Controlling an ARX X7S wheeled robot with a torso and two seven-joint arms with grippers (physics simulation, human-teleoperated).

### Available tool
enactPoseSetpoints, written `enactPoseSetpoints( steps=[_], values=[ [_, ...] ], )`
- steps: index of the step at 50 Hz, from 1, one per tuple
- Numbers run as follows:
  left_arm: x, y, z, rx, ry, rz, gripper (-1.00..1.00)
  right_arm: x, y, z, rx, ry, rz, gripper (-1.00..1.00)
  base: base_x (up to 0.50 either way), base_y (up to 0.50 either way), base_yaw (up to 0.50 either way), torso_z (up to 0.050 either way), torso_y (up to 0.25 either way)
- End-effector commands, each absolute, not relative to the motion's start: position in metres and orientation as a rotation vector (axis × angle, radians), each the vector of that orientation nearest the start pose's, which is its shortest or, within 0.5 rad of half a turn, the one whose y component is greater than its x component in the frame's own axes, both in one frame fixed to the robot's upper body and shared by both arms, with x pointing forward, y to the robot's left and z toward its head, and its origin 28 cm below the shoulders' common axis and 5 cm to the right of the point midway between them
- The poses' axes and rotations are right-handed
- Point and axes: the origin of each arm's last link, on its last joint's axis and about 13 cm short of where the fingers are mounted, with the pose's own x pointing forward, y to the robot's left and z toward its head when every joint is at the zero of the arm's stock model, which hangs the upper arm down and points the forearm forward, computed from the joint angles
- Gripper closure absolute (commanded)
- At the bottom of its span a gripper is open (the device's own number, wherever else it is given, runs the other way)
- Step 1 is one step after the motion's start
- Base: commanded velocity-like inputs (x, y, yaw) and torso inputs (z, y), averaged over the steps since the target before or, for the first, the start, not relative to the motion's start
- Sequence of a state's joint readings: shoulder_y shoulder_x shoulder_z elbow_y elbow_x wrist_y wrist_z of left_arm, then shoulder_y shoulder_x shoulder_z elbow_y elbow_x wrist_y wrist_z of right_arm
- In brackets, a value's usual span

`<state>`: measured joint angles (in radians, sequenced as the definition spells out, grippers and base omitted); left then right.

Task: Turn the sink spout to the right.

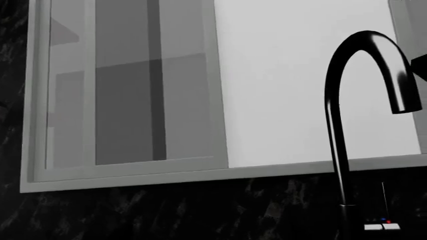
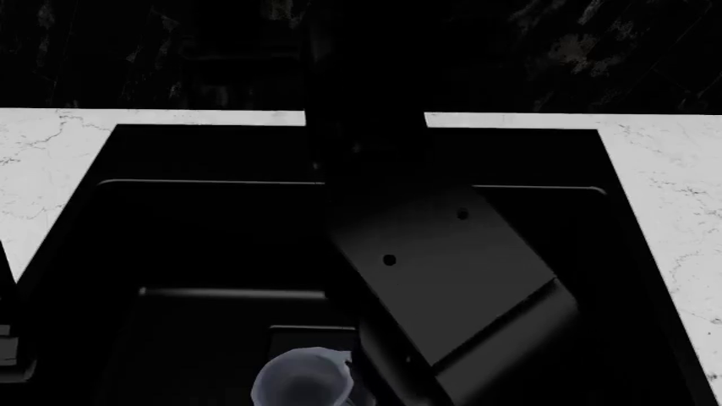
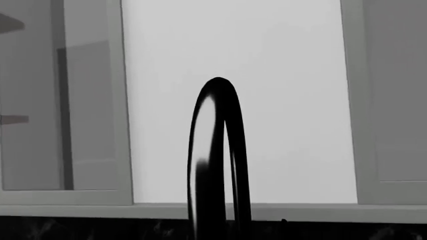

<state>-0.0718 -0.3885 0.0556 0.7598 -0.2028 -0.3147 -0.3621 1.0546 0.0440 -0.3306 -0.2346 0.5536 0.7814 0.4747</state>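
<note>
Sink spout (image 1: pixel 341 145) arches over sink (image 2: pixel 203 182), untouched; gripper states can't tell, none in view, so approach arch sideways & push right slowly.

Your head view shows the sink (image 2: pixel 79 254) set into the counter (image 2: pixel 665 178), which runs along both sides of it and behind. A wall (image 2: pixel 587 51) stands behind the counter. One robot arm (image 2: pixel 451 271) reaches forward over the middle of the basin. A pitcher (image 2: pixel 299 381) sits inside the basin, near its front, just left of that arm. In your left wrist view the sink spout (image 1: pixel 340 150) rises in front of a window (image 1: pixel 133 90), with a small tab (image 1: pixel 382 226) beside its base.
</note>
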Motion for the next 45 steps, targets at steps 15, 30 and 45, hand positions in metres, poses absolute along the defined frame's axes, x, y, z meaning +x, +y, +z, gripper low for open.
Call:
enactPoseSetpoints(
  steps=[15,30,45],
  values=[
    [0.191,0.239,0.164,0.102,-0.502,0.108,-1.0,0.338,-0.011,0.302,0.101,-0.348,0.208,-1.0,0.0,0.0,0.0,0.0,0.0],
    [0.191,0.239,0.165,0.1,-0.5,0.108,-1.0,0.353,-0.009,0.305,0.105,-0.335,0.208,-1.0,0.0,0.0,0.0,0.0,0.0],
    [0.192,0.239,0.164,0.106,-0.499,0.107,-1.0,0.367,-0.011,0.301,0.095,-0.31,0.202,-1.0,0.0,0.0,0.0,0.0,0.0]
  ],
)
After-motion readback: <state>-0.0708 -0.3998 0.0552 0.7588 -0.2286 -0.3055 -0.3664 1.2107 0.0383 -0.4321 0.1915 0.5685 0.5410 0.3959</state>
